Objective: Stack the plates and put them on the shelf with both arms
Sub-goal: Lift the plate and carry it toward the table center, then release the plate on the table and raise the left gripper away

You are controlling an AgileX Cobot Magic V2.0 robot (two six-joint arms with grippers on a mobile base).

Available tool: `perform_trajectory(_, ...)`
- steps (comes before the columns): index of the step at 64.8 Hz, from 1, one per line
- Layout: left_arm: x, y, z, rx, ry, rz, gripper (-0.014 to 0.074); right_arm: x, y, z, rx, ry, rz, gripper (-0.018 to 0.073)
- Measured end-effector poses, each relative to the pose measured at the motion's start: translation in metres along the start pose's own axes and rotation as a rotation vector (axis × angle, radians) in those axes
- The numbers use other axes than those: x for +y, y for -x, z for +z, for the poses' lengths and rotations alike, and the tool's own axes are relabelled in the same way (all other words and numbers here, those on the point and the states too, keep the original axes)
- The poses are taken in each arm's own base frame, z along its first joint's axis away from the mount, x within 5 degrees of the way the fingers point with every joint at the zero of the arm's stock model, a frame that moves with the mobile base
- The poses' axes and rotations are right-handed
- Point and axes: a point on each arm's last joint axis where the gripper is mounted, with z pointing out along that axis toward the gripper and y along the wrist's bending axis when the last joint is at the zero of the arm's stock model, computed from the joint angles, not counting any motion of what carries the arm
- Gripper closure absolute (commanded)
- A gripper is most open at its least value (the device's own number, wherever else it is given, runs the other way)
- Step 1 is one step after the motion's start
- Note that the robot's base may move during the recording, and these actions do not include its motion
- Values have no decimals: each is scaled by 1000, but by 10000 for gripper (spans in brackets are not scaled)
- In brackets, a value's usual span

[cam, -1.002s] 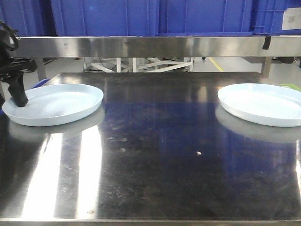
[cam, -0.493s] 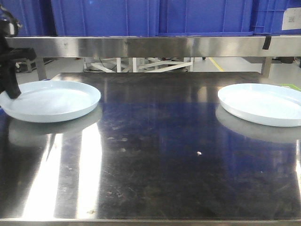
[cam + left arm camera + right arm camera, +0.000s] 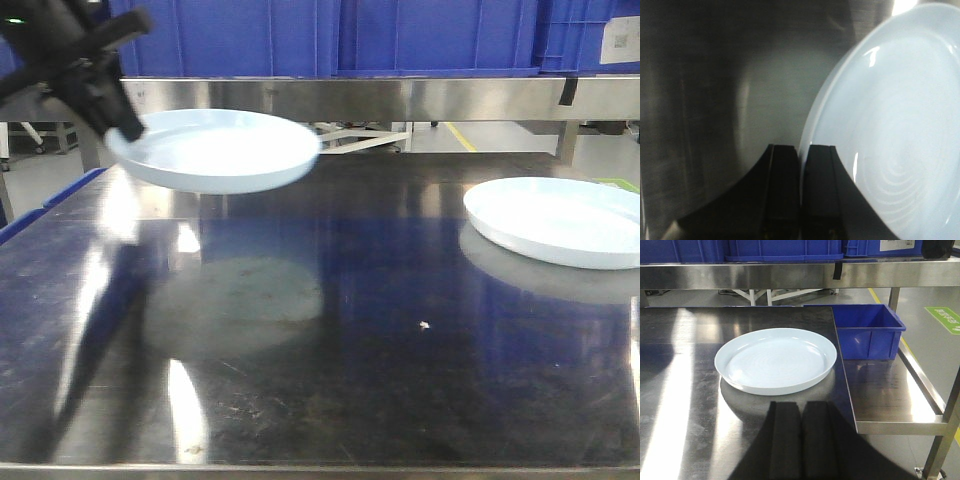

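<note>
Front view: left gripper (image 3: 127, 127) holds a plate (image 3: 215, 150) by its rim, above the table (image 3: 400, 350). Its wrist view alone shows both fingers (image 3: 785, 190) pinching that rim. Right wrist view: right gripper (image 3: 801, 406) closed, empty, other plate (image 3: 776, 359) lying just ahead

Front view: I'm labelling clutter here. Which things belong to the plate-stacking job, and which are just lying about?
Job: lifted plate, pinched at its rim by the left gripper; second plate on the table; steel shelf.
Lying about: blue crates on the shelf; blue bin beside the table.
</note>
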Motion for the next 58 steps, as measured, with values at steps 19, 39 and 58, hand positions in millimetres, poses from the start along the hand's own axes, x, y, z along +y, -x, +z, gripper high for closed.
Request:
perform_trajectory(19,-62,-12,54,14,-45,126,502,0,0,0,0,0,0,511)
perform_trajectory(39,-67,-22,81,95,2,180,207,0,0,0,0,0,0,511)
perform_trajectory(58,-80,-27,63,85,55,267,351,0,0,0,0,0,0,511)
